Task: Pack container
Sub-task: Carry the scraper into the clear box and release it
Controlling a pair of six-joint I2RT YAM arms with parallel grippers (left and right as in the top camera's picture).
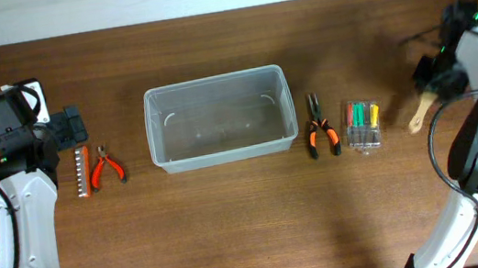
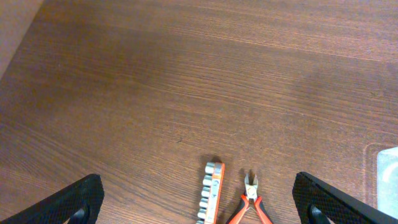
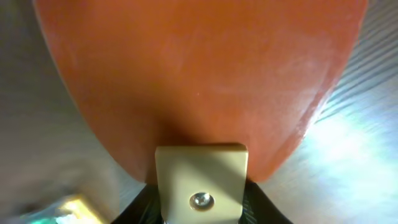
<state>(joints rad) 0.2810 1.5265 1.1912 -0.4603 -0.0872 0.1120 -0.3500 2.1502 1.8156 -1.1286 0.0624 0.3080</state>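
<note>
The container (image 1: 214,83), a clear rectangular tub, stands empty at the table's middle. My left gripper (image 1: 71,126) is open above a socket strip (image 1: 83,170) and small red cutters (image 1: 108,164); in the left wrist view its fingers (image 2: 202,204) spread wide around the strip (image 2: 211,190) and the cutters (image 2: 250,200). My right gripper (image 1: 435,76) at the far right is shut on a scraper with a beige handle (image 1: 419,114). In the right wrist view the scraper's orange-brown blade (image 3: 199,74) fills the frame and the fingers (image 3: 200,208) clamp the handle.
Orange-and-black pliers (image 1: 320,127) and a small clear case of green, red and yellow screwdrivers (image 1: 362,124) lie right of the tub. The tub's corner shows in the left wrist view (image 2: 388,180). Cables trail at both table ends.
</note>
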